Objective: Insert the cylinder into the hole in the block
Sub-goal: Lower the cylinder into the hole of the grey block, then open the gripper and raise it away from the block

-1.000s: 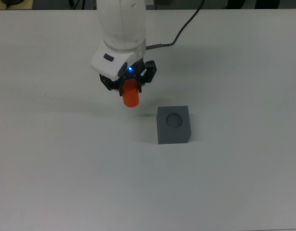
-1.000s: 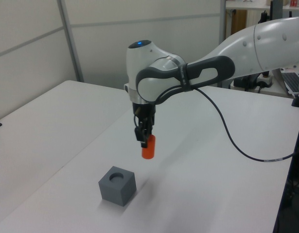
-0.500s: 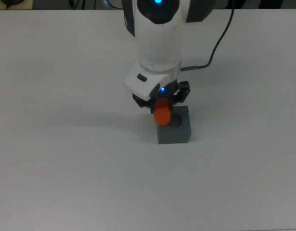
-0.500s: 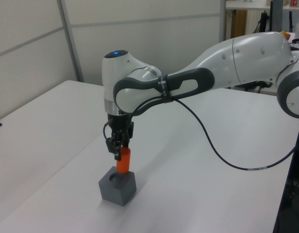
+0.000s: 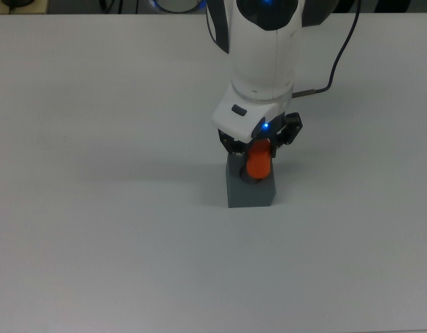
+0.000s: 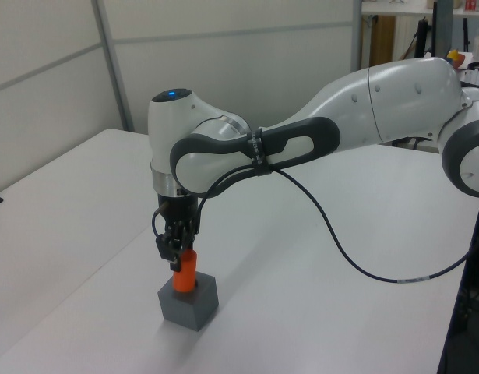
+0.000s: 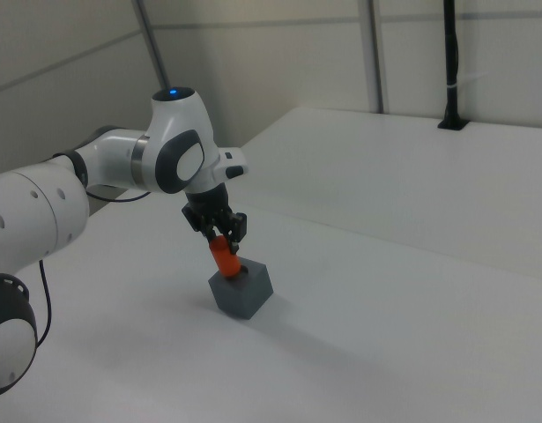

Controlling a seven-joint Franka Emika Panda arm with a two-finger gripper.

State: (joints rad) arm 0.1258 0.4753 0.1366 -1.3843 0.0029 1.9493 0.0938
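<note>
Fingers clamped on cylinder [image 5: 259,164] w/ gripper [image 5: 260,147] centre frame in top view, lower end at hole atop block [image 5: 251,192] on counter [image 5: 95,208]. Held near upright, prob. for straight insertion.

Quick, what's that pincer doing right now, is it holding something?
Pincer: closed on the orange cylinder, holding its lower end at the hole in the grey block.
</note>
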